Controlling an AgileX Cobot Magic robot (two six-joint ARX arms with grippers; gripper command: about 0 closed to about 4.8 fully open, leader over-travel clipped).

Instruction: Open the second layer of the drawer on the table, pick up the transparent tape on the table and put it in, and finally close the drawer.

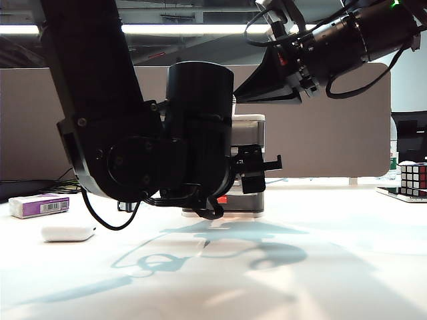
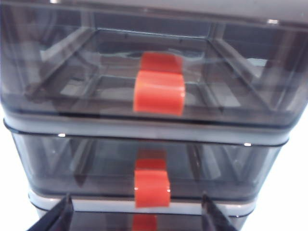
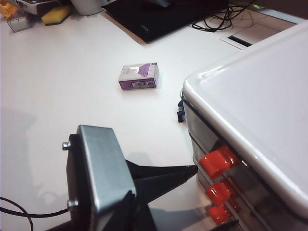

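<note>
The drawer [image 1: 248, 133] stands mid-table, mostly hidden behind my left arm [image 1: 153, 153]. In the left wrist view its three smoky fronts fill the picture, and the second layer [image 2: 86, 166] is pushed in, its red-orange tab [image 2: 151, 187] at front centre. My left gripper [image 2: 137, 214] is open just in front, fingertips [image 2: 63, 211] apart on either side of that tab and slightly below it, holding nothing. The transparent tape [image 3: 181, 111] lies on the table against the drawer's side. My right gripper [image 3: 132, 208] hangs shut above the unit [image 1: 240, 95].
A purple-and-white box [image 1: 39, 205] and a white rounded case [image 1: 67, 233] lie at the left of the table [image 1: 320, 267]. A colour cube [image 1: 413, 179] stands at the far right. A grey partition runs behind the table.
</note>
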